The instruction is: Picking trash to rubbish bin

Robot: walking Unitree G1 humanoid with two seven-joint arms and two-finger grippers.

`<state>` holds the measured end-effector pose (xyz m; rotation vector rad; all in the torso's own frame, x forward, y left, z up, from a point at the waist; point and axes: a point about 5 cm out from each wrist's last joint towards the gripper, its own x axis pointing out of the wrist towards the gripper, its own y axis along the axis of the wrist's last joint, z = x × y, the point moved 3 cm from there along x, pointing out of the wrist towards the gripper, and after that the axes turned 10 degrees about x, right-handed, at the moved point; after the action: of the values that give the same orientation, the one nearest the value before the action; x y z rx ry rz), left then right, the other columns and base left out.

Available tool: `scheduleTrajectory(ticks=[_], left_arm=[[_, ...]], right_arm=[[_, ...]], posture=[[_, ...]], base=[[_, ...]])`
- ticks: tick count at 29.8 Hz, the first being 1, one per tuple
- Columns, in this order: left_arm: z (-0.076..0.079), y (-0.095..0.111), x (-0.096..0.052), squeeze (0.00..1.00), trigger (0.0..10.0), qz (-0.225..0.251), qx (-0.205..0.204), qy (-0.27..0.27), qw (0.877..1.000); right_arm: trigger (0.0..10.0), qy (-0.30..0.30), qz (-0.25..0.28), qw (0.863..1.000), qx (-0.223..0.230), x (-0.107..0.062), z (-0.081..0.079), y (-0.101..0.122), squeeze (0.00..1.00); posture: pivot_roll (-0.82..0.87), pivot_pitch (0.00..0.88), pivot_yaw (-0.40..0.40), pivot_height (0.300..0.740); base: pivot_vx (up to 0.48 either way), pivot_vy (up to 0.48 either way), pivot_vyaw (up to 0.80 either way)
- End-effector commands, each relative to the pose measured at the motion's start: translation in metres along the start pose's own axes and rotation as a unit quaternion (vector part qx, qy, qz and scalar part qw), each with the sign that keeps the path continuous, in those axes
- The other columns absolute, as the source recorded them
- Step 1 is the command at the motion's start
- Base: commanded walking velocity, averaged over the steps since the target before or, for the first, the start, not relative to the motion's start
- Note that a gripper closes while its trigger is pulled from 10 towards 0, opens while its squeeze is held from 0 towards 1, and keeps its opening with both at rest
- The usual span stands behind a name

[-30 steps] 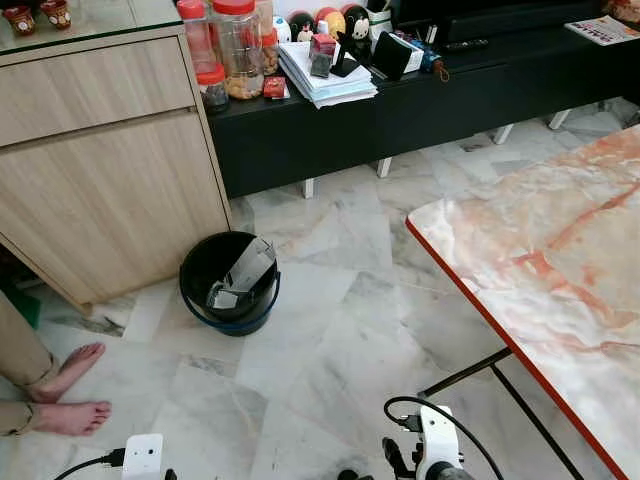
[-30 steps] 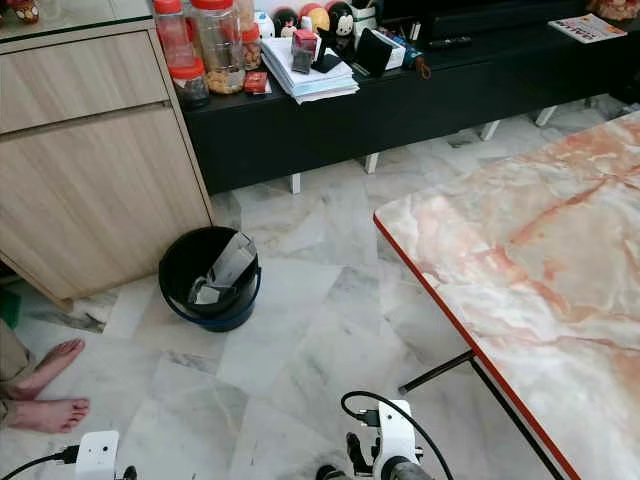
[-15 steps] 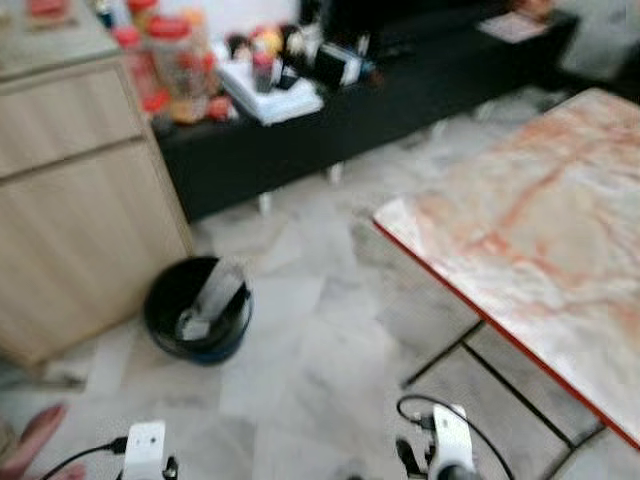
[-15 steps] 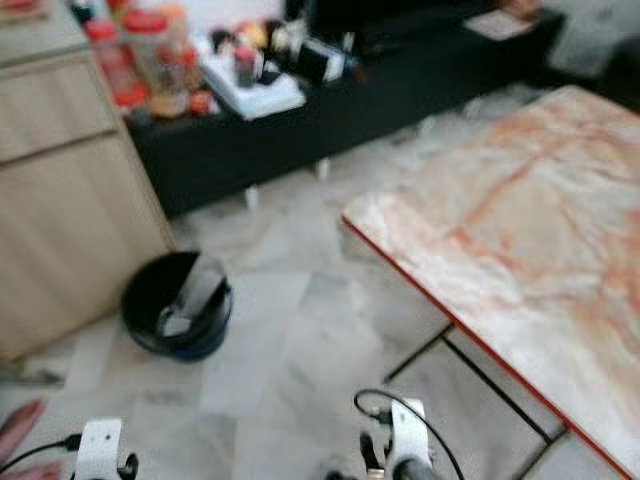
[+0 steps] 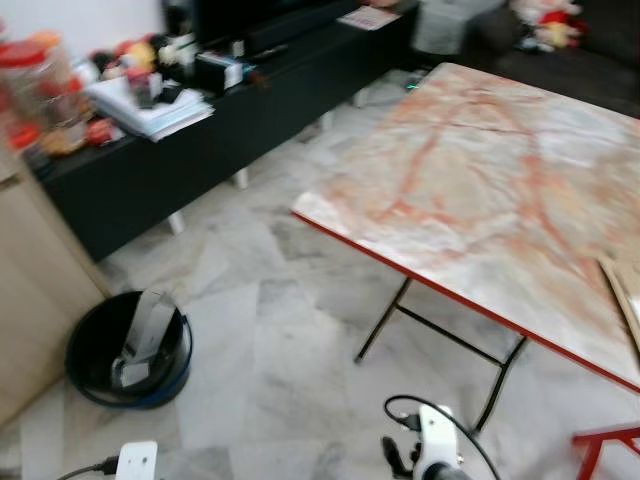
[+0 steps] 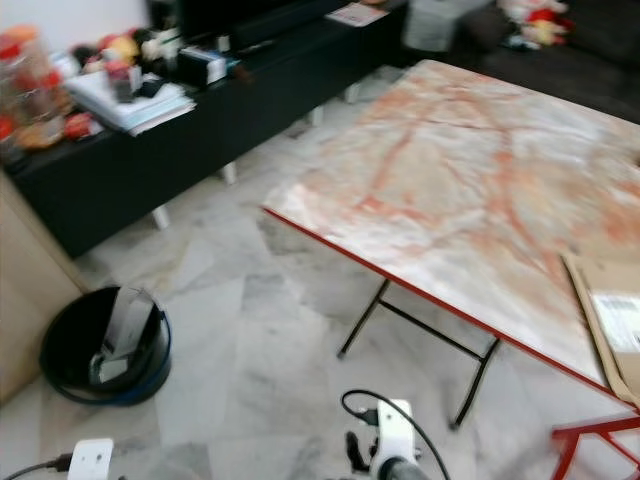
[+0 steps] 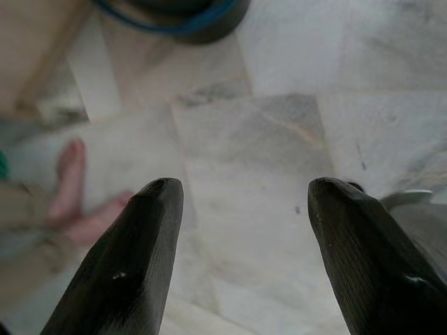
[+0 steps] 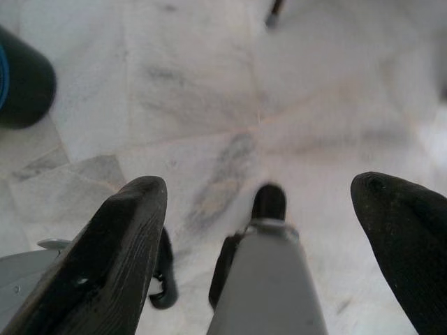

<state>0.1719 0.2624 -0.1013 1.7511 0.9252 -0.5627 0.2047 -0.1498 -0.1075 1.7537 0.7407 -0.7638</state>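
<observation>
A black rubbish bin with a blue rim (image 5: 128, 347) stands on the marble floor at the lower left, with grey and white packaging inside it (image 5: 146, 330). Flat brown cardboard (image 6: 608, 322) lies on the right edge of the marble-topped table (image 5: 480, 190). Both arms hang low over the floor. My left gripper (image 7: 241, 230) is open with nothing between its fingers; a person's bare foot (image 7: 70, 192) shows on the tiles beyond it. My right gripper (image 8: 258, 230) is open and empty above the floor, with the bin's wall (image 8: 21, 77) off to one side.
A long black low cabinet (image 5: 200, 140) along the back wall carries papers, jars and small items. A light wooden cabinet (image 5: 30, 290) stands at the left next to the bin. A red frame (image 5: 610, 445) pokes in at the lower right. The table rests on thin black legs (image 5: 440, 335).
The camera has swung to the right: the bin and wooden cabinet slid to the left edge, and more of the table with part of the cardboard came into view. The grippers stay low and open.
</observation>
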Motion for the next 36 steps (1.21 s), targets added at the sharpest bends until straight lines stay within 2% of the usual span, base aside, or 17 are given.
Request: scheduleTrajectory(ticks=[1,27,36], left_arm=[[0.003,0.0,0.0,0.0,10.0,0.0,0.005,-0.005,1.0],[0.004,0.002,0.0,0.0,10.0,0.006,0.005,-0.007,1.0],[0.008,0.017,0.002,0.0,10.0,0.031,0.011,-0.014,0.999]], right_arm=[[10.0,-0.011,-0.005,1.0,0.001,-0.002,0.008,-0.002,0.0],[10.0,-0.011,-0.002,1.0,0.013,-0.002,0.008,-0.002,0.0],[10.0,-0.011,0.008,1.0,0.015,-0.001,0.008,0.003,0.0]], posture=[[0.12,0.138,-0.007,0.74],[0.13,0.151,-0.003,0.74],[0.13,0.15,-0.007,0.74]], base=[[0.0,0.0,-0.78],[0.0,0.0,-0.78],[0.0,0.0,0.0]])
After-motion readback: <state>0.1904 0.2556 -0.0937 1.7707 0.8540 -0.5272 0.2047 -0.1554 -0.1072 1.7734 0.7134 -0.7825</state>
